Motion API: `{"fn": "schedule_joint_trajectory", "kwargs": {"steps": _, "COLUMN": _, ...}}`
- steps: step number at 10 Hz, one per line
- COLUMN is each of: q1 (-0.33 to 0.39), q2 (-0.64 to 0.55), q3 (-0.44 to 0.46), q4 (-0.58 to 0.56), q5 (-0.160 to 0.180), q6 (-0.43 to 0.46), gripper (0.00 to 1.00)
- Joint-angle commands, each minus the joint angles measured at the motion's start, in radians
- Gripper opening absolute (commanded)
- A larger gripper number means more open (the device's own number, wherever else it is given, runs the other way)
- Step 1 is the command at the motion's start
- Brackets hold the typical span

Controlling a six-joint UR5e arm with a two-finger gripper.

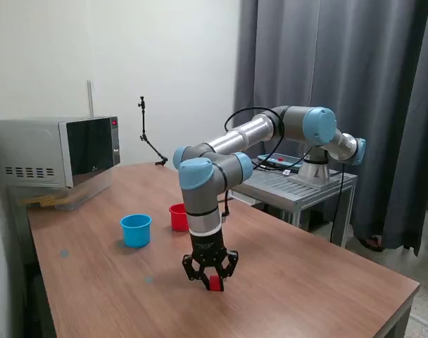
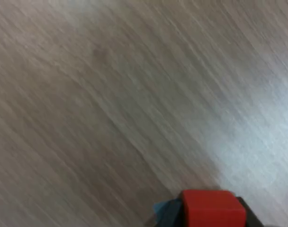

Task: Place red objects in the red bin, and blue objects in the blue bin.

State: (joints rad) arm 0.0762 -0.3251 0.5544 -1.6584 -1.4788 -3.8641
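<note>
My gripper [image 1: 213, 281] points straight down at the wooden table [image 1: 305, 274], well away from its edges, shut on a small red cube [image 1: 215, 283]. The wrist view shows the same red cube [image 2: 212, 209] between dark finger parts, just over the table surface; whether it touches the wood I cannot tell. Behind the arm stands the red bin [image 1: 177, 217], partly hidden by the arm. To its left in the exterior view is the light blue bin [image 1: 136, 229].
A microwave [image 1: 55, 151] sits at the table's far corner on the exterior view's left, on a clear box. A thin black stand [image 1: 149, 137] rises by the back wall. The arm's base is mounted on a metal cart [image 1: 298, 186] beyond the table.
</note>
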Motion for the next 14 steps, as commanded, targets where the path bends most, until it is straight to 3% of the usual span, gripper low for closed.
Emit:
{"fn": "schedule_joint_trajectory", "kwargs": {"steps": 1, "q1": -0.003, "q2": 0.000, "q3": -0.002, "q4": 0.000, "q5": 0.000, "q6": 0.000, "gripper": 0.00}}
{"fn": "schedule_joint_trajectory", "kwargs": {"steps": 4, "q1": -0.016, "q2": -0.023, "q3": 0.024, "q4": 0.000, "q5": -0.011, "q6": 0.003, "gripper": 0.00}}
{"fn": "schedule_joint_trajectory", "kwargs": {"steps": 8, "q1": -0.087, "q2": -0.142, "q3": 0.139, "q4": 0.008, "q5": -0.021, "q6": 0.263, "gripper": 0.00}}
{"fn": "schedule_joint_trajectory", "kwargs": {"steps": 12, "q1": -0.124, "q2": -0.274, "q3": 0.248, "q4": 0.012, "q5": -0.096, "q6": 0.382, "gripper": 0.00}}
{"fn": "schedule_joint_trajectory", "kwargs": {"steps": 14, "q1": -0.156, "q2": -0.337, "q3": 0.298, "q4": 0.032, "q5": -0.097, "q6": 0.455, "gripper": 0.00}}
